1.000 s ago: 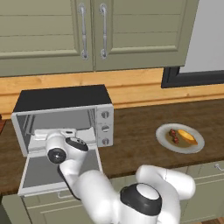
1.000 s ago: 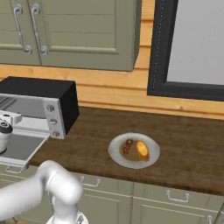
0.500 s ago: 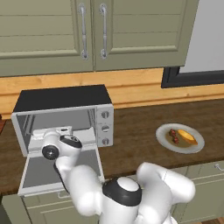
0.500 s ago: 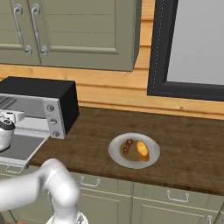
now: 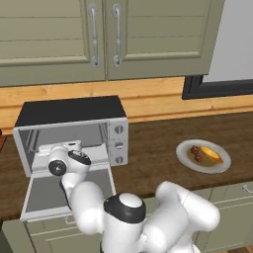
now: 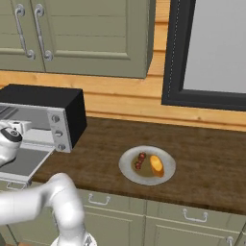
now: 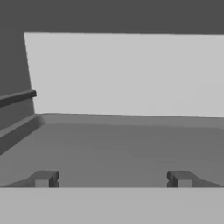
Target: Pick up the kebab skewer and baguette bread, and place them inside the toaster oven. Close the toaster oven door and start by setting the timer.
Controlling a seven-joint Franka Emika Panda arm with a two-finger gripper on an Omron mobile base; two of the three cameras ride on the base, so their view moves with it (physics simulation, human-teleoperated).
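- End effector [image 7: 113,178] spread wide, holding nothing, pointed into the toaster oven [image 5: 72,132] cavity.
- Toaster oven door [image 5: 47,191] dropped flat and open, over the counter [image 5: 153,163] edge.
- Kebab skewer [image 5: 196,153] and baguette bread [image 5: 212,155] lie side by side on a grey plate [image 5: 184,157], well right of the oven.

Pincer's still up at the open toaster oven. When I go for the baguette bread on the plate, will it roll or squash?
The baguette bread looks short, oblong and rounded, so it may roll if nudged sideways. It lies beside the kebab skewer on a shallow plate, so a push could shift both. It is probably light; grip gently.
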